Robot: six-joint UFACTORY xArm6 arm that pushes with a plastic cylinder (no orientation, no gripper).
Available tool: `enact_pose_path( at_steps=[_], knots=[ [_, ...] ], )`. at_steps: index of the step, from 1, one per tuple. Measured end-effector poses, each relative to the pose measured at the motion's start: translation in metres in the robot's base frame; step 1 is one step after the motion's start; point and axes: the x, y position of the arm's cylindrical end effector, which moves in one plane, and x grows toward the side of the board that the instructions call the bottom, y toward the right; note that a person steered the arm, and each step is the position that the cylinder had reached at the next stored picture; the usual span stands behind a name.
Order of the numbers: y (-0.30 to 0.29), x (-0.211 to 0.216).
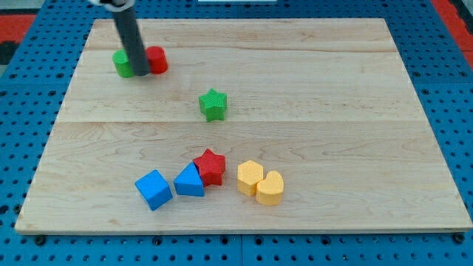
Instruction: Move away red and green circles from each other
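Note:
The green circle (122, 63) and the red circle (157, 60) lie near the board's top left, a small gap apart. My rod comes down from the view's top, and my tip (140, 74) stands between the two circles, at their lower edge. The rod hides the inner side of each circle, so I cannot tell whether it touches them.
A green star (213, 104) lies near the board's middle. Near the view's bottom sit a blue cube (154, 189), a blue triangle (189, 181), a red star (211, 166) and two yellow blocks (250, 176) (270, 188). The wooden board (355, 111) lies on a blue pegboard.

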Motion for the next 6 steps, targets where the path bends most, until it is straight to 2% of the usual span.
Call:
enact_pose_path(
  at_steps=[1, 2, 3, 4, 6],
  knots=[
    [0.042, -0.021],
    [-0.018, -0.017],
    [-0.017, -0.056],
    [0.086, -0.088],
    [0.047, -0.028]
  ],
)
